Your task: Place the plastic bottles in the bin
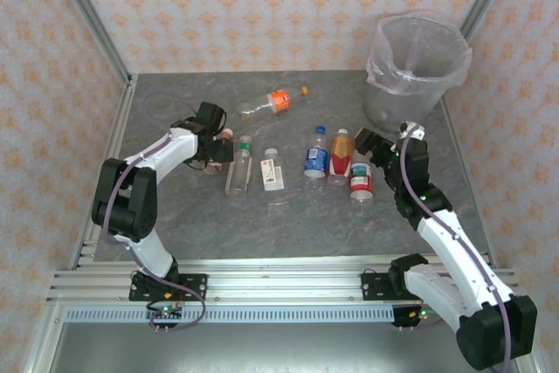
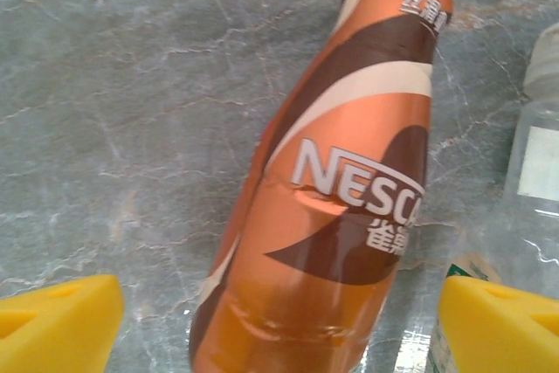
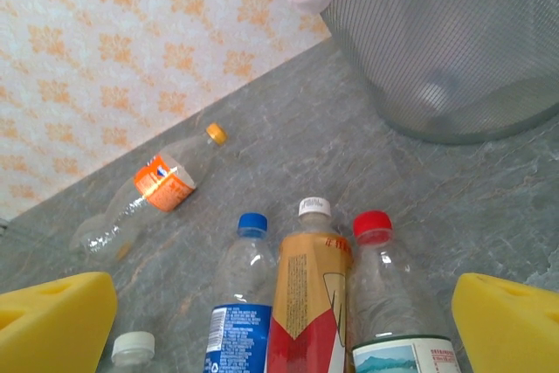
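Note:
Several plastic bottles lie on the grey table. A brown and orange Nescafe bottle (image 2: pixel 341 198) lies between the pads of my left gripper (image 2: pixel 279 325), which is open and clear of it on both sides; from above the left gripper (image 1: pixel 214 141) hovers over it. My right gripper (image 3: pixel 281 329) is open high up and to the right of the blue-label bottle (image 3: pixel 240 312), the orange-red bottle (image 3: pixel 310 303) and the red-capped bottle (image 3: pixel 389 294). From above, the right gripper (image 1: pixel 371 150) is beside them. An orange-label bottle (image 1: pixel 272 102) lies apart at the back. The lined grey bin (image 1: pixel 417 67) stands at the back right.
A clear green-capped bottle (image 1: pixel 238 166) and a small white-capped bottle (image 1: pixel 272 169) lie between the two grippers. Patterned walls and metal rails enclose the table. The bin's mesh wall (image 3: pixel 445 41) rises close ahead of the right gripper.

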Robot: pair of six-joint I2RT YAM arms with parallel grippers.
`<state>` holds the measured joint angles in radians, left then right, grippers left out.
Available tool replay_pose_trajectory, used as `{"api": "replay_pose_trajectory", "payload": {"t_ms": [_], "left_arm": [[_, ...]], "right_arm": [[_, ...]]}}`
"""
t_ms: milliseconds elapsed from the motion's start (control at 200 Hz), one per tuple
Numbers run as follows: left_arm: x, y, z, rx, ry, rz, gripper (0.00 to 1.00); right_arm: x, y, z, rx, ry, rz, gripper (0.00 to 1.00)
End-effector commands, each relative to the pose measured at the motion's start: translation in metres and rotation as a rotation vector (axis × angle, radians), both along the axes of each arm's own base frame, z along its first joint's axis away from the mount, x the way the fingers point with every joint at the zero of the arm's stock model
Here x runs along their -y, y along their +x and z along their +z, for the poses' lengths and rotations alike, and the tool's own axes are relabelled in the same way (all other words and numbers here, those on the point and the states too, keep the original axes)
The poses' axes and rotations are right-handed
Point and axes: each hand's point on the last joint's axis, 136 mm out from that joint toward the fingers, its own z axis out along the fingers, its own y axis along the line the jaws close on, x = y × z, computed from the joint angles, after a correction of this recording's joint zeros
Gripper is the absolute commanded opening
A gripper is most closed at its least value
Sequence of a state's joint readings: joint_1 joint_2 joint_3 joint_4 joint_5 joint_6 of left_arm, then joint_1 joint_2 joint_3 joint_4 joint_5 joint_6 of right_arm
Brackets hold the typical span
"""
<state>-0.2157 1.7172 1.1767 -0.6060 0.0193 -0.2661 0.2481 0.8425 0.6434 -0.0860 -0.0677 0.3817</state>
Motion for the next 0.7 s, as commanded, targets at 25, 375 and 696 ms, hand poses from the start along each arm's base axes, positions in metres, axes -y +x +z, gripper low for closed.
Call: {"api": "replay_pose_trajectory", "payload": {"t_ms": [25, 375, 696], "left_arm": [[0.007, 0.007, -0.004, -0.004, -0.026, -0.037, 0.9], [0.007, -0.001, -0.024, -0.038, -0.027, -0.033, 0.82], [0.008, -0.003, -0.037, -0.056, -0.036, -0.033, 0.72]], "right_arm": [[0.007, -0.003, 0.009, 0.053, -0.002, -0.033, 0.99], [0.012, -0.007, 0.006, 0.024, -0.002, -0.059, 0.99], [0.009, -0.004, 0.004, 0.028, 0.02, -0.053, 0.99]]}}
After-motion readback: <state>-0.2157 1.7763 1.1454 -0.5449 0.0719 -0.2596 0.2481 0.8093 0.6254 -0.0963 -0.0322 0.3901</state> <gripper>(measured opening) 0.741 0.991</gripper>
